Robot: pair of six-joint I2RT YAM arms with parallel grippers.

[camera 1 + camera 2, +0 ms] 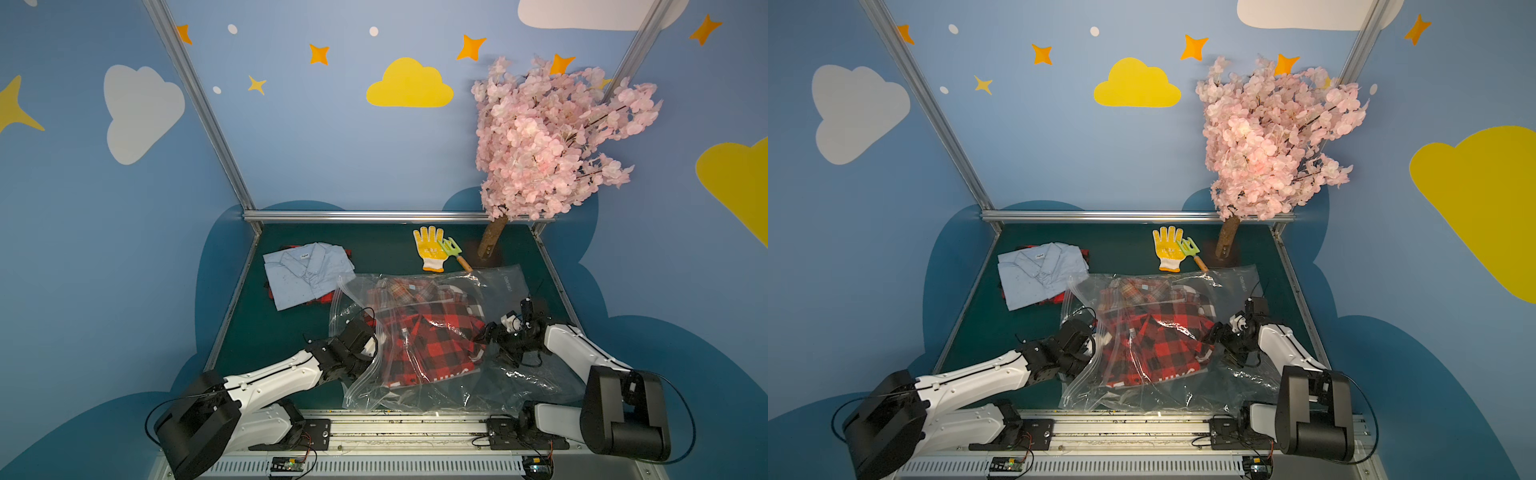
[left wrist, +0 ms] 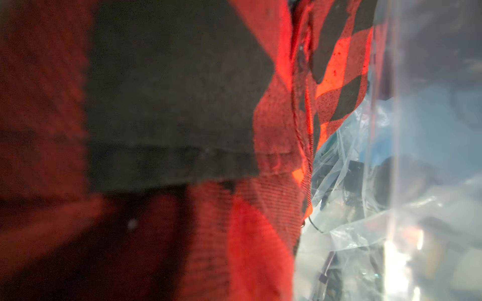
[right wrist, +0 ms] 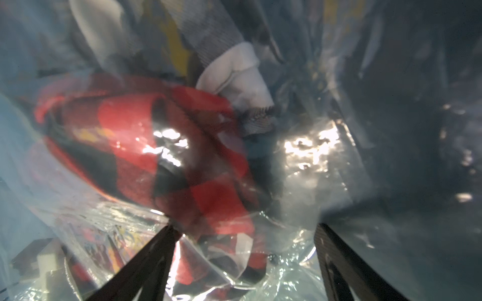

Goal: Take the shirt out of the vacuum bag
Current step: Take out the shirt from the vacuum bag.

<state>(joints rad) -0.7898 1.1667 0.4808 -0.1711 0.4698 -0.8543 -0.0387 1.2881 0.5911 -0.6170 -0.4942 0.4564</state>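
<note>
red/black check shirt point(image 1: 419, 340) lies crumpled inside the clear bag point(image 1: 503, 286), mid-table toward the near edge, between the 2 claws in both top views. a second, paler check garment point(image 1: 399, 289) sits in the bag's far end.

left claw point(image 1: 372, 334) is at the bag's left edge by the zip strip point(image 1: 361, 382), nosed in against the shirt's left side. left wrist view is filled w/ check cloth point(image 2: 260, 130) right up close, plastic point(image 2: 365, 221) beside it. claw is closed, tips hidden by cloth + film, can't tell if cloth is pinched.

right claw point(image 1: 484, 334) is at the shirt's right side, pointing at it. right wrist view: claw point(image 3: 242, 260) spread wide, shirt point(image 3: 208, 192) seen thru crinkled film just ahead, nothing gripped.

rest on the green table point(image 1: 374, 249): folded light blue shirt point(image 1: 305, 274) far left, yellow glove point(image 1: 430, 248) + small green rake point(image 1: 453, 249) beyond the bag, pink blossom tree point(image 1: 552, 137) far right corner.
</note>
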